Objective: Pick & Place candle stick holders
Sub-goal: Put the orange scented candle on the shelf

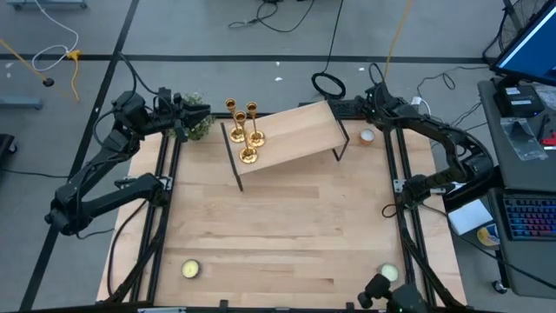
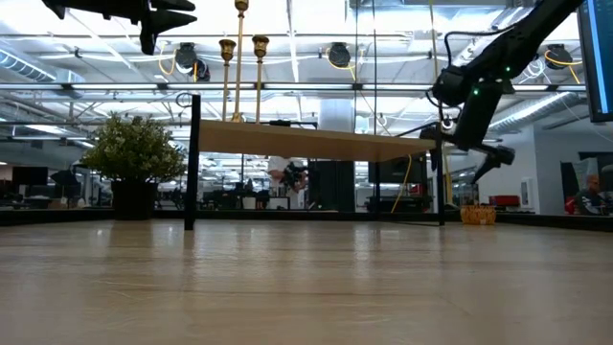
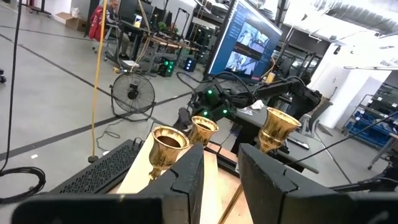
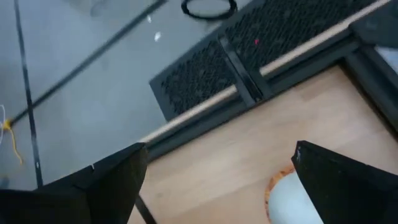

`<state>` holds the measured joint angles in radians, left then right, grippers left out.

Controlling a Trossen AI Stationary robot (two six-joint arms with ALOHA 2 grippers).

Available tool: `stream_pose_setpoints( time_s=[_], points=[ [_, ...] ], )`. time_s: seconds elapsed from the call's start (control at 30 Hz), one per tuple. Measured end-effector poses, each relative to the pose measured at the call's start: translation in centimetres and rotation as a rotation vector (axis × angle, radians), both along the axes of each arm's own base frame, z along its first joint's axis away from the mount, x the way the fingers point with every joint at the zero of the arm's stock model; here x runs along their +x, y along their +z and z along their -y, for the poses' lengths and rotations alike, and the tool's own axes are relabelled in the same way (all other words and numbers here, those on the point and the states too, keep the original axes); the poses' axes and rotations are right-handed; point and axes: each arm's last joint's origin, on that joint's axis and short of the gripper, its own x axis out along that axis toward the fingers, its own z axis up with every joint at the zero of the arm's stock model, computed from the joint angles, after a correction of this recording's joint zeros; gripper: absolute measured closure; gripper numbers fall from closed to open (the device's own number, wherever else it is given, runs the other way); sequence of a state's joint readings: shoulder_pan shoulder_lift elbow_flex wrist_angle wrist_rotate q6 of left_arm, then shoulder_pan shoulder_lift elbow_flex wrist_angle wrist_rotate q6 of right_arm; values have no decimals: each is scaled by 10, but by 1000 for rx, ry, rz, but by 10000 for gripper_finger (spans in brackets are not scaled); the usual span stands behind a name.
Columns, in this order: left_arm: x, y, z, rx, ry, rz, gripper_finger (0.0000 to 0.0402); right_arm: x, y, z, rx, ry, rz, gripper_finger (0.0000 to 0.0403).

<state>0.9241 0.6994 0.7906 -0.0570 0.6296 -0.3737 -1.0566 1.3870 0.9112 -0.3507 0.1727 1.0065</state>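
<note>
Jaws (left) (image 1: 205, 114) near shelved candle stick holders (image 1: 244, 130).

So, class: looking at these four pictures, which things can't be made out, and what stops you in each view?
- Candle stick holders, low view: bases hidden behind the shelf edge; tallest cut off by the top edge.
- Left claw, left wrist view: rear cut off by the bottom edge; nothing visibly held.
- White tealight, right wrist view: blurred, cut off by the bottom edge and a finger of the open right claw.
- Plant, high view: largely covered by the left arm.
</note>
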Motion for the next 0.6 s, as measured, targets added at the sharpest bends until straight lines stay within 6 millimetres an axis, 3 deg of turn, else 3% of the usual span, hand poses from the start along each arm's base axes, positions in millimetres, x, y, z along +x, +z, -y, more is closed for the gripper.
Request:
stream_pose_setpoints(
  time_s=[0.13,0.47,0.6],
  points=[
    [0,0,0,2,0,0,300,4,13,-8,-29,-31,0,16],
    [0,0,0,3,2,0,300,14,69,-20,-54,-125,-136,14],
    [0,0,0,4,2,0,300,12,68,-20,63,-169,-217,14]
  ],
)
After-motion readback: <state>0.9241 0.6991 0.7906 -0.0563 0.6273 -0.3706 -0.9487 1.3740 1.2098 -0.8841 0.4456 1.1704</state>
